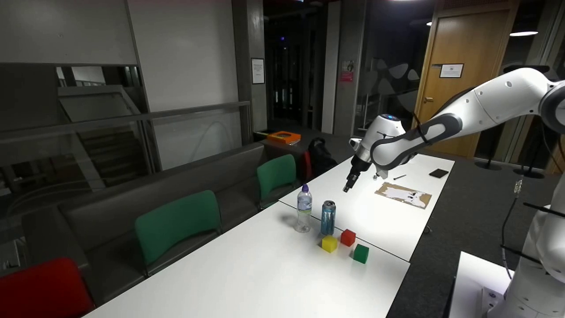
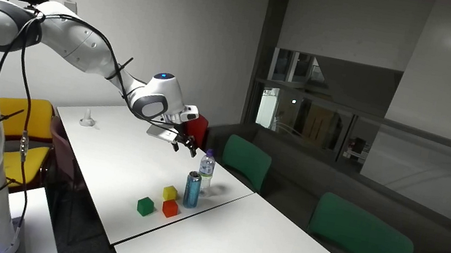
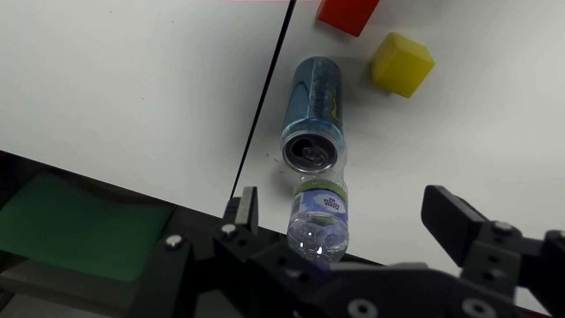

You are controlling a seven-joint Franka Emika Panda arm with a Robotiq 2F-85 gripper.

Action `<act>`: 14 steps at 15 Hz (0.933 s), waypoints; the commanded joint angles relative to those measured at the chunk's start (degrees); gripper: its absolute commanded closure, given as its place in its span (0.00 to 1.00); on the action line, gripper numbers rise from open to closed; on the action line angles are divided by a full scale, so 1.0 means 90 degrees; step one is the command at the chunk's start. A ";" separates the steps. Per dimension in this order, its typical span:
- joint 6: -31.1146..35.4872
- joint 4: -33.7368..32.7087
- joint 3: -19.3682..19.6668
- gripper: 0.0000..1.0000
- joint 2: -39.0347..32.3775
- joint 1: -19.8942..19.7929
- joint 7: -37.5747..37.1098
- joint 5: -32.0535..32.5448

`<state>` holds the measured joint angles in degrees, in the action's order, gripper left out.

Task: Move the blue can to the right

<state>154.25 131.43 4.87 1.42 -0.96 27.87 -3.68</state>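
The blue can (image 1: 328, 218) stands upright on the white table near the dark seam; it also shows in an exterior view (image 2: 192, 190). In the wrist view the can (image 3: 314, 99) shows its opened top. The clear bottle (image 1: 303, 210) with a purple-blue cap stands close beside it; it also shows in an exterior view (image 2: 206, 170). In the wrist view the bottle (image 3: 318, 212) lies between the can and the jaws. My gripper (image 1: 348, 190) is open and empty above the table, apart from the can. Its spread fingers show in an exterior view (image 2: 185, 150) and the wrist view (image 3: 340, 201).
A yellow block (image 1: 329, 244), a red block (image 1: 348, 237) and a green block (image 1: 361, 253) sit close to the can. A cardboard piece (image 1: 404, 195), a pen (image 1: 400, 176) and a black flat item (image 1: 438, 173) lie on the table. Green chairs (image 2: 359, 238) stand along the table.
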 commanded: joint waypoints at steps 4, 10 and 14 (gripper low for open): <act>-0.0426 -0.1176 -0.0152 0.00 -0.1028 -0.0196 0.0598 -0.0407; -0.0858 -0.2094 -0.0359 0.00 -0.1851 -0.0563 0.0531 -0.0377; -0.1211 -0.2613 -0.0510 0.00 -0.2253 -0.0783 0.0507 -0.0369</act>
<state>146.70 112.76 2.37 -16.10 -5.39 30.27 -5.99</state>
